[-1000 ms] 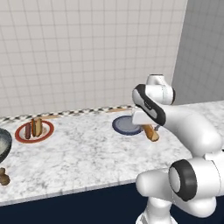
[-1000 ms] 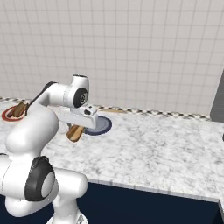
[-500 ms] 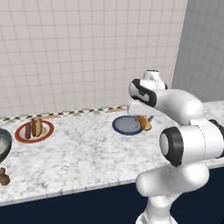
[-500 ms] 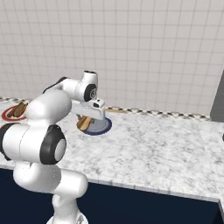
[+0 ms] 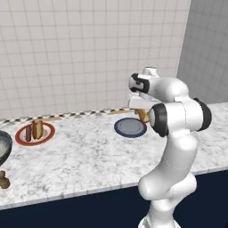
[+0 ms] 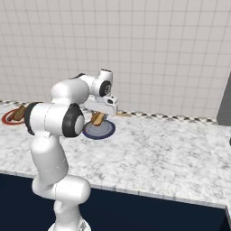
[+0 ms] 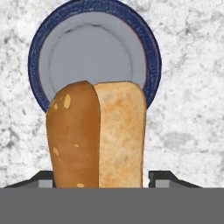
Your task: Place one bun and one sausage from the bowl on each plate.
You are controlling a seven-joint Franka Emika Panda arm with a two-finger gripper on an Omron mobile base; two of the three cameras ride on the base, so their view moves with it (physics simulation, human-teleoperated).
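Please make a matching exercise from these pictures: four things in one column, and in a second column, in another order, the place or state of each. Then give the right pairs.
Things:
1. bun
2. navy plate
3. red-rimmed plate
4. bowl

Places or states:
A. holds a bun and a sausage already
B. at the left edge of the left base view, on the counter
C. held in the gripper, in the air
D. bare, on the counter under the gripper

Pairs: 1-C, 2-D, 3-A, 4-B

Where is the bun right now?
The bun is held in the robot's jaws, in the air over the blue plate on the marble counter.
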